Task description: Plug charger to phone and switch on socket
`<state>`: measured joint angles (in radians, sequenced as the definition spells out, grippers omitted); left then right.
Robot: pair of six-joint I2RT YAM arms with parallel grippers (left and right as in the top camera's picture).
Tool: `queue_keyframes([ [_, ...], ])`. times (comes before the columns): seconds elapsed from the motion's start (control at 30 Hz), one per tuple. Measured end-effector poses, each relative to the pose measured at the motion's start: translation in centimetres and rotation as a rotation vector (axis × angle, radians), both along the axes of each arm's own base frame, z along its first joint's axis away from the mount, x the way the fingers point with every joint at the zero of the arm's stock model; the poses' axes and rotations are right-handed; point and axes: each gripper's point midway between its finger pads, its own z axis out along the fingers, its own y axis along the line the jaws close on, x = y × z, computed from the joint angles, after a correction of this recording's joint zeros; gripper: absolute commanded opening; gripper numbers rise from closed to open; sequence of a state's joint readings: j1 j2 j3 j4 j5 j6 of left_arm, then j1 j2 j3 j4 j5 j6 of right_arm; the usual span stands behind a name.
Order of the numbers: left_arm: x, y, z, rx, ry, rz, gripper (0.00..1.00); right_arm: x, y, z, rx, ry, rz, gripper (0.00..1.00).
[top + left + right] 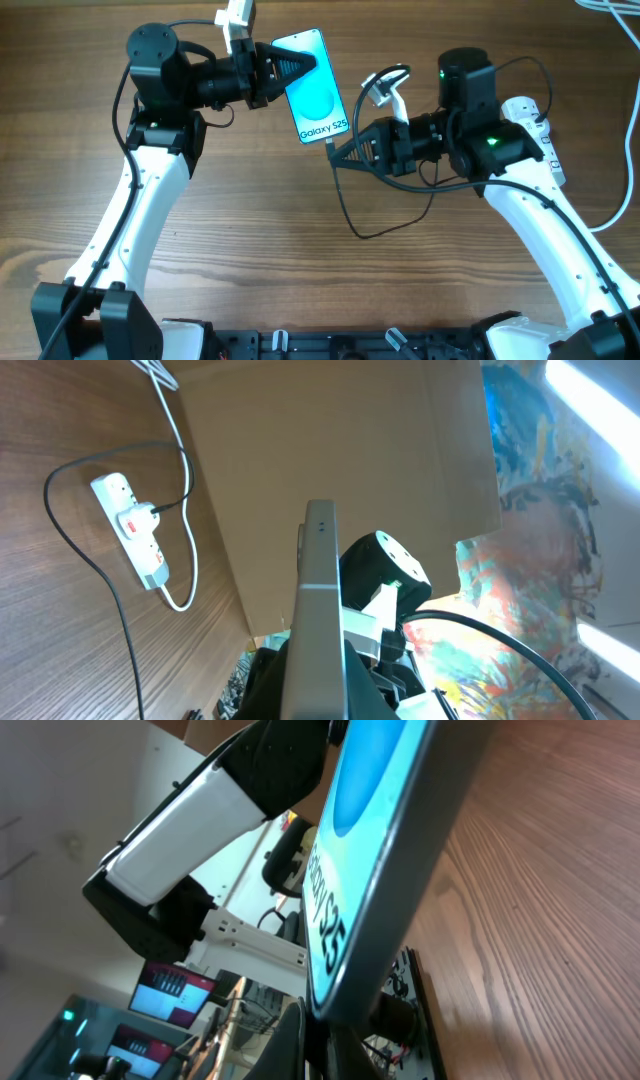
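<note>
The phone (315,88), turquoise screen up, is held off the table by my left gripper (283,72), which is shut on its left edge. In the left wrist view only its grey edge (318,600) shows between the fingers (320,695). My right gripper (343,150) is at the phone's lower end, shut on the charger tip, which is hidden. The charger's thin black cable (362,228) loops below. In the right wrist view the phone (372,870) is in the middle of the frame just above the fingers (345,1045). The socket (131,529) lies on the table, half hidden under my right arm (549,150).
A thick white cord (628,150) runs along the right edge of the table. A brown cardboard sheet (340,470) stands beyond the socket. The charger cable (100,575) trails over the wood from the white plug in the strip.
</note>
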<state>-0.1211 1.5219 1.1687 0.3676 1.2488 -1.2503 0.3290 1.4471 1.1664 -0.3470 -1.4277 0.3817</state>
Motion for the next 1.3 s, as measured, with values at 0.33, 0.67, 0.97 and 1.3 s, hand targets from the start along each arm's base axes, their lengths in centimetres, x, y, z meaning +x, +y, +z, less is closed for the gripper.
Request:
queue_keyframes([
  [0.33,-0.4,-0.1,0.0,0.006,-0.032,-0.023,0.04,0.1,1.2,-0.7,-0.045,-0.006,-0.026,0.04],
  [0.67,0.3,2.2,0.0,0.016,-0.077,0.008,0.04,-1.1,1.0,0.1,0.000,0.016,0.043,0.04],
  [0.97,0.2,2.2,0.0,0.012,-0.058,-0.002,0.04,-1.2,1.0,0.2,0.000,0.027,0.045,0.04],
  [1.3,-0.6,0.8,0.0,0.006,-0.032,-0.039,0.04,-1.2,1.0,0.2,-0.001,0.031,0.045,0.05],
])
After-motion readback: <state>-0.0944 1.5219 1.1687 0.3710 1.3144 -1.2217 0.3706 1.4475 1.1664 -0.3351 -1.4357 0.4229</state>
